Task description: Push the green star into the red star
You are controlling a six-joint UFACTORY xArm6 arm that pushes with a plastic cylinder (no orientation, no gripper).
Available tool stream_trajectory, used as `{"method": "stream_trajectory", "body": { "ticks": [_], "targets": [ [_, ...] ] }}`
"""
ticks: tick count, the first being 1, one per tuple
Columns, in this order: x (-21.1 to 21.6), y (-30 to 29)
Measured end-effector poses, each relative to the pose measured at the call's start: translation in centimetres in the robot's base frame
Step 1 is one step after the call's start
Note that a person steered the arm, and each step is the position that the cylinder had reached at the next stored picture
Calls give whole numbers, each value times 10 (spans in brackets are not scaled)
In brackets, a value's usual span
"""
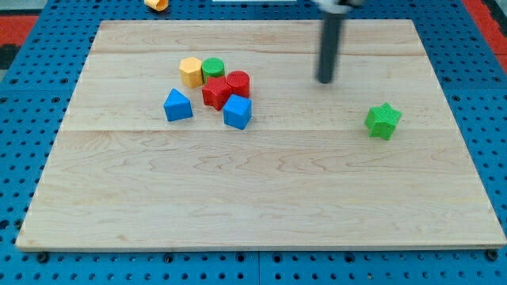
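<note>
The green star (383,120) lies alone on the right side of the wooden board (261,190). The red star (215,93) sits in a cluster at the upper left. My tip (325,81) is the lower end of the dark rod, which comes down from the view's top. The tip is above and to the left of the green star, apart from it, and well to the right of the red star.
Around the red star: a red cylinder (238,82) at its right, a green cylinder (213,69) and a yellow hexagon block (191,71) above it, a blue cube (237,112) at its lower right, a blue wedge-like block (177,105) at its left. A yellow object (157,4) lies off the board at the top.
</note>
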State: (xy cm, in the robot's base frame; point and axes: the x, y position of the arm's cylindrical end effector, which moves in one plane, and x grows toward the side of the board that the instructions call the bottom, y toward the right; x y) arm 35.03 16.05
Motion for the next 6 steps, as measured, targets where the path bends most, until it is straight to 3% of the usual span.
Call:
{"method": "stream_trajectory", "body": {
  "ticks": [1, 2, 3, 4, 6],
  "targets": [
    [40, 80],
    [105, 43],
    [130, -23],
    [128, -52],
    [103, 9]
  ]
}}
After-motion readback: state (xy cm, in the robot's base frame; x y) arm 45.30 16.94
